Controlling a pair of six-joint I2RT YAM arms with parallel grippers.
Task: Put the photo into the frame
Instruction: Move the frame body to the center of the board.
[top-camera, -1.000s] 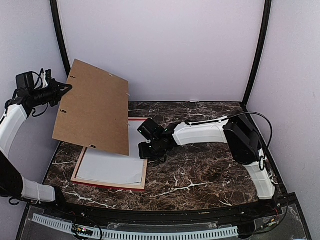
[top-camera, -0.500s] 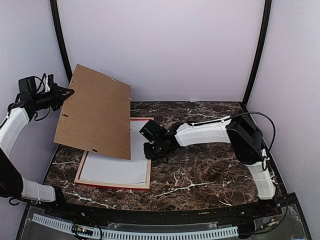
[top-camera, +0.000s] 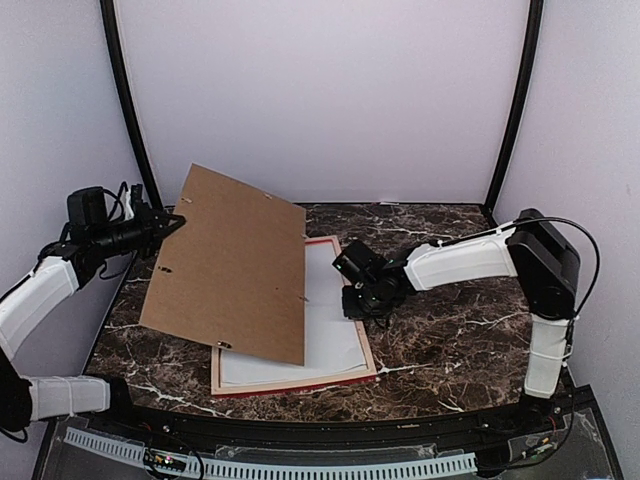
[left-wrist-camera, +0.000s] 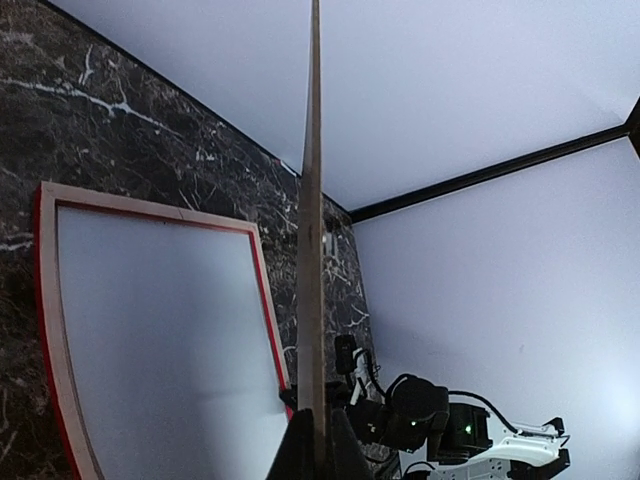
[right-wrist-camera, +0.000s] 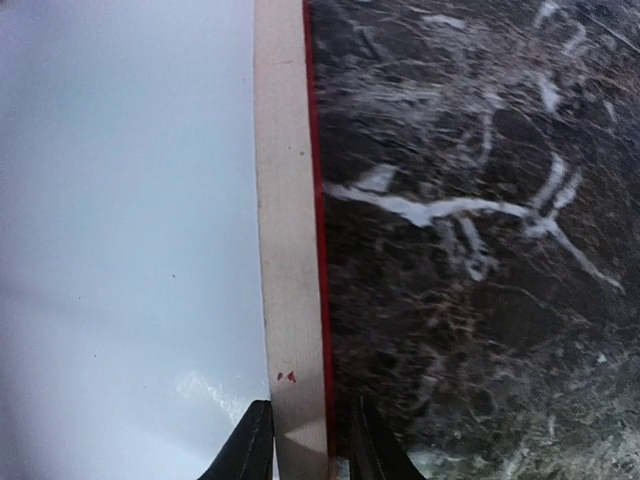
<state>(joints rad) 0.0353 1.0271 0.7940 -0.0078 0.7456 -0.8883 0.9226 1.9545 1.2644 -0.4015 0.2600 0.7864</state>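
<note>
The frame (top-camera: 300, 384) is laid back-up at lower centre of the surface (top-camera: 450, 330). Its right rail, running up the picture, is between the right fingers (top-camera: 352, 305), which are still closing. A white sheet (top-camera: 325, 310) fills it; whether this is the photo cannot be told. The backing board (top-camera: 235, 265), clamped by the left fingers (top-camera: 168, 223), is tilted over its left half.

Table (top-camera: 450, 330): dark brown marble look w/ white veins, black rim at near edge. One thing lies flat on it: frame (top-camera: 300, 384), left of centre, turned a bit askew, near corner close to the front rim. Pale wood side up, red on outer edges. White sheet (top-camera: 330, 320) fills the inside. Right half of the table bare stone.
</note>
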